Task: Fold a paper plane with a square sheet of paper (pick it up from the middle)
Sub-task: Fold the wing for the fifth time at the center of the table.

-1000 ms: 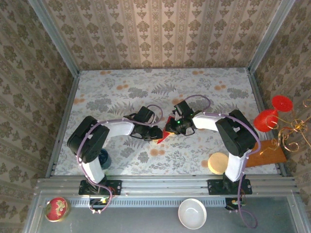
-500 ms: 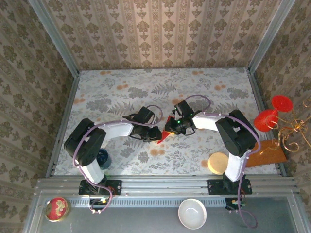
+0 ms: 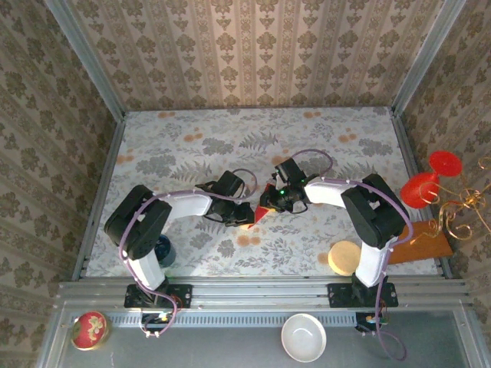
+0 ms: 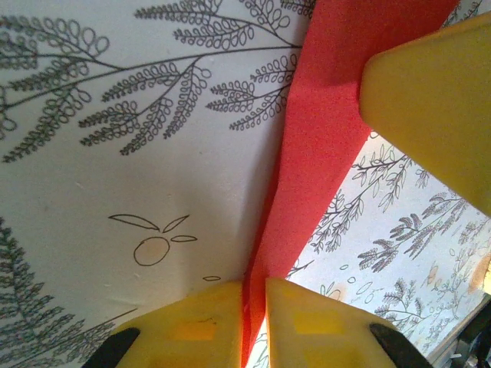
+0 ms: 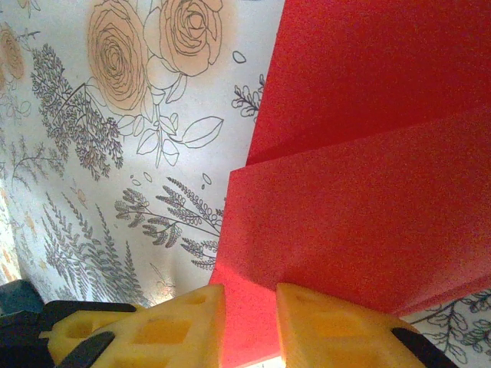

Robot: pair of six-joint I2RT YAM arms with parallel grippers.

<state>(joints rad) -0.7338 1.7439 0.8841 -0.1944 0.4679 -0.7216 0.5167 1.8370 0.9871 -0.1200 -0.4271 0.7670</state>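
As the left jaws pinch a thin edge of the folded red paper (image 4: 322, 115), the right jaws pinch its layered side, so it sits between them over the desk (image 4: 153, 192). Mid-fold, I think; next needs a flat crease.

Noting a matt, finely grainy face on the folded bright red paper sheet (image 5: 368, 192). Seeing smooth yellow plastic with a soft sheen on the left pincer (image 4: 253, 290) and the right pincer (image 5: 249, 297). Reading the floral-printed white desk (image 4: 153, 176) covering as smooth, matt and faintly dimpled.
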